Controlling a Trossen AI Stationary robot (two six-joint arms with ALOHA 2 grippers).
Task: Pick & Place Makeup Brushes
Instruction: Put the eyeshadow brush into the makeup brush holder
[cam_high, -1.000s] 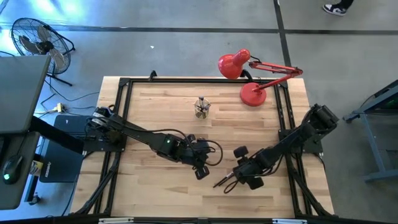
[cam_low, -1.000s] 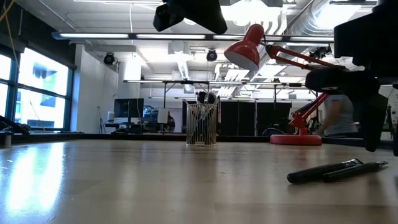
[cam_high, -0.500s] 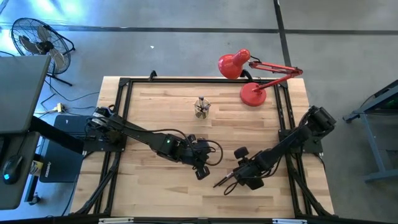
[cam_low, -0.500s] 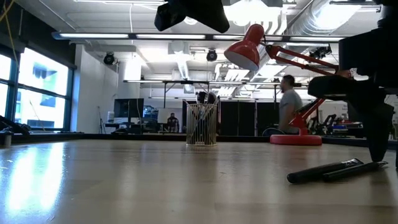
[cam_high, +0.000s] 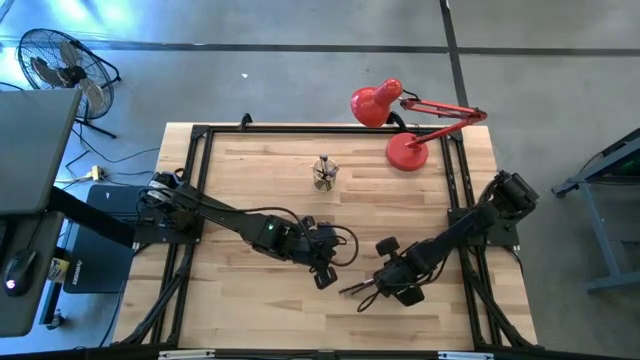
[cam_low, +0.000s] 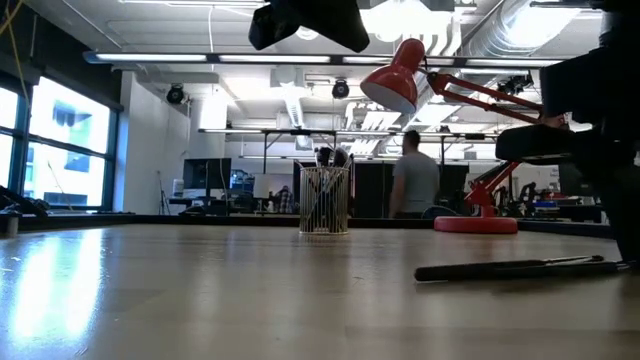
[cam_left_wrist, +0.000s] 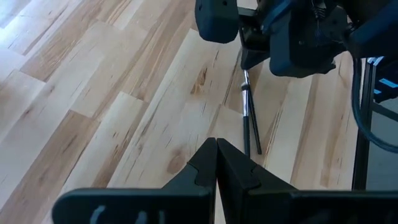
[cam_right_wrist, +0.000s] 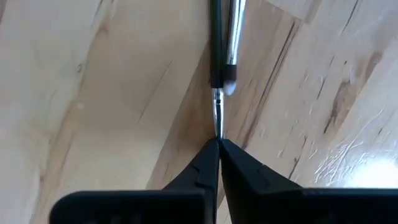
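Two makeup brushes (cam_high: 354, 290) lie side by side on the wooden table near its front right, dark handles with silver ferrules (cam_left_wrist: 247, 106). My right gripper (cam_right_wrist: 218, 144) points down at their right end and is shut on one brush. My left gripper (cam_high: 325, 276) hovers shut above the table just left of them, holding nothing (cam_left_wrist: 216, 158). Several more brushes stand upright in a small cup (cam_high: 324, 173) at the far middle. My right gripper pinches the thin silver end (cam_right_wrist: 217, 121) of one brush between its two fingertips, coming from above and pointing down. The brush runs away from the fingers and lies flat on the table (cam_low: 510, 268).
A red desk lamp (cam_high: 405, 125) stands at the far right corner. A black frame (cam_high: 195, 190) runs round the table's edges. Bare wood stretches between the cup and the grippers. A person walks in the room beyond the table (cam_low: 412, 180).
My right gripper has shut on the brush's end. The two brushes have slid and turned on the table, reaching farther toward the table's left than before and lying more level. My left gripper has kept still.
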